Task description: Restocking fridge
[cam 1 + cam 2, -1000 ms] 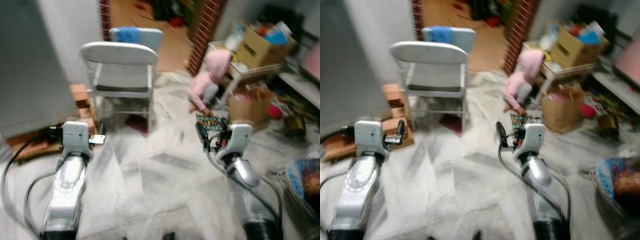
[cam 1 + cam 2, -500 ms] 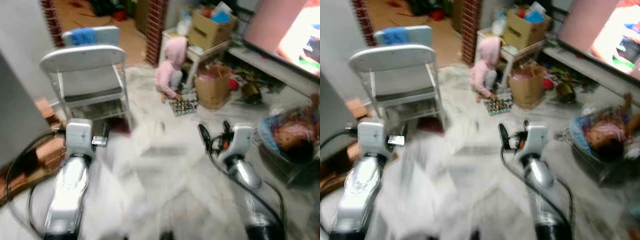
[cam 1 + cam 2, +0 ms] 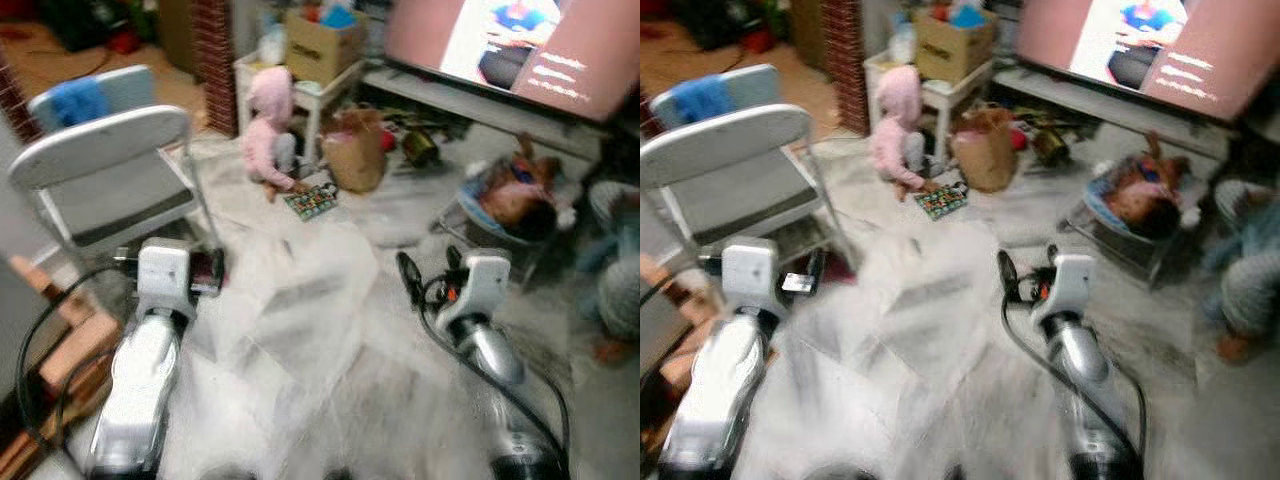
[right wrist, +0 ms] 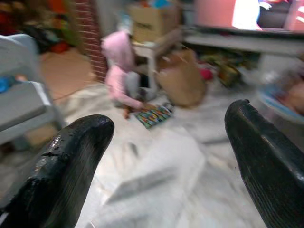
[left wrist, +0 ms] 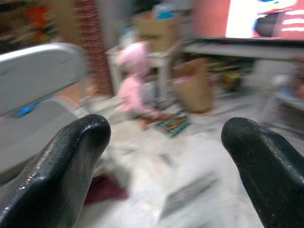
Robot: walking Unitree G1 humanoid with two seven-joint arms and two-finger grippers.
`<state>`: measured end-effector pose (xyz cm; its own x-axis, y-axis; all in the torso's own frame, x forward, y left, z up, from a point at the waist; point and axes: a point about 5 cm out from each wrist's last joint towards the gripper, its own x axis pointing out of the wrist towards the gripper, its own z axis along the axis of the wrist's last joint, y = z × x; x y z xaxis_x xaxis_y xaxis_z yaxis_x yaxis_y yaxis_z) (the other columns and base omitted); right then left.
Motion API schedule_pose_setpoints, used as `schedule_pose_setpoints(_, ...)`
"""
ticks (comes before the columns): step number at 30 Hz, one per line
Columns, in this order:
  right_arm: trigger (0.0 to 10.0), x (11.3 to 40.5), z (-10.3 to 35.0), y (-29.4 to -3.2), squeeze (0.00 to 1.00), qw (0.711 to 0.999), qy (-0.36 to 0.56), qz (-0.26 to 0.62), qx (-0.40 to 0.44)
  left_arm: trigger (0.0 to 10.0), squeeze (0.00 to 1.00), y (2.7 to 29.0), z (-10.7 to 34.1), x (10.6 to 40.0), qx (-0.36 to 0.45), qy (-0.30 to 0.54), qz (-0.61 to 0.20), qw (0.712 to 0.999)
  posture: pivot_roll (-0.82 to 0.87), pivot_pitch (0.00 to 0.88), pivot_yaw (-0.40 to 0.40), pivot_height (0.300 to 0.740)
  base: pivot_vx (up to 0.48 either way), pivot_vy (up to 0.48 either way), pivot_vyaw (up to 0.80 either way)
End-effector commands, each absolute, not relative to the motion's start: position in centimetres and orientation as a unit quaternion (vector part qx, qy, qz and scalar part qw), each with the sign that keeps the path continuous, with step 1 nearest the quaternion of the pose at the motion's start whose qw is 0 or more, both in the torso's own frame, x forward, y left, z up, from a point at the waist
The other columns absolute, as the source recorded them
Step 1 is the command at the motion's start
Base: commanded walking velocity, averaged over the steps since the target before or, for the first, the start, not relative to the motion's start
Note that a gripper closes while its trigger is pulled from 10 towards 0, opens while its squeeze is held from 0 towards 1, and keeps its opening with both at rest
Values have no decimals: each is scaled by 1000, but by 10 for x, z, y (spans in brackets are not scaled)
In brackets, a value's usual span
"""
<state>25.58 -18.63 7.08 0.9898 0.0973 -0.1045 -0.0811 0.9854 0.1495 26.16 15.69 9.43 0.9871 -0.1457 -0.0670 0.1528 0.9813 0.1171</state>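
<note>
Both silver arms are held out low over a pale marble floor [image 3: 300, 330], and the picture is blurred. In the left wrist view my left gripper [image 5: 166, 137] is open, its two black fingertips [image 5: 71, 156] wide apart with nothing between them. My right gripper [image 4: 171, 137] is open too, and its fingertips [image 4: 66, 161] are also empty. In the head views the left wrist [image 3: 165, 285] is at the lower left and the right wrist [image 3: 480, 290] at the lower right.
A white folding chair [image 3: 100, 170] stands at the left, with wooden blocks [image 3: 65, 355] on the floor by it. A small person in a pink hood [image 3: 268, 130] sits by a colourful toy [image 3: 312, 200] and a brown bag [image 3: 355, 155]. A baby bouncer [image 3: 515, 200], a big screen [image 3: 510, 40] and a seated person [image 3: 615, 280] are at the right.
The whole picture has swung to the right: the chair has slid to the left of it, and the screen, the bouncer and the seated person have come into view. Both arms keep their pose.
</note>
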Motion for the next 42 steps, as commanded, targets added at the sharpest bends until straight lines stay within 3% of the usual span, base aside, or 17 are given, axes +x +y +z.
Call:
schedule_pose_setpoints(1,10000,255,76,-184,0,995,45,42,78,10000,0,162,94,261,80,34,-83,993,60,26,-29,740,0,0,-800)
schedule_pose_setpoints(11,10000,242,71,-206,0,995,50,-22,77,10000,0,164,91,265,105,37,-90,990,31,0,2,740,0,0,-654)
schedule_pose_setpoints(24,10000,240,68,-203,0,995,60,-19,71,10000,0,158,86,263,93,42,-96,990,25,0,-6,740,0,0,-251)
schedule_pose_setpoints(31,10000,242,69,-206,0,996,59,-19,69,10000,0,154,85,263,87,43,-100,990,20,0,-11,740,-271,0,-494)
schedule_pose_setpoints(42,10000,242,68,-205,0,996,62,-15,68,10000,0,156,85,264,89,44,-97,990,22,0,-15,740,-300,0,0)
